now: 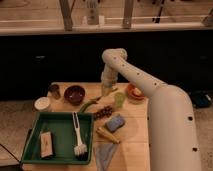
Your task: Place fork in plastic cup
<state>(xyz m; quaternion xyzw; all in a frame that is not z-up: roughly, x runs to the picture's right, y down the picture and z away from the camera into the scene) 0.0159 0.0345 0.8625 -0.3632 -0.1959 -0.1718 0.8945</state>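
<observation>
My gripper is above the back middle of the wooden table, just left of and behind the translucent yellow-green plastic cup, which stands upright. A slim pale piece, the fork, shows right at the gripper's tip, slanting toward the cup. I cannot tell whether the gripper holds it. The fork is outside the cup.
A curved green vegetable, dark bowl, small dark cup and white round container lie left. An orange bowl sits right. A blue sponge, a green tray and a white brush are in front.
</observation>
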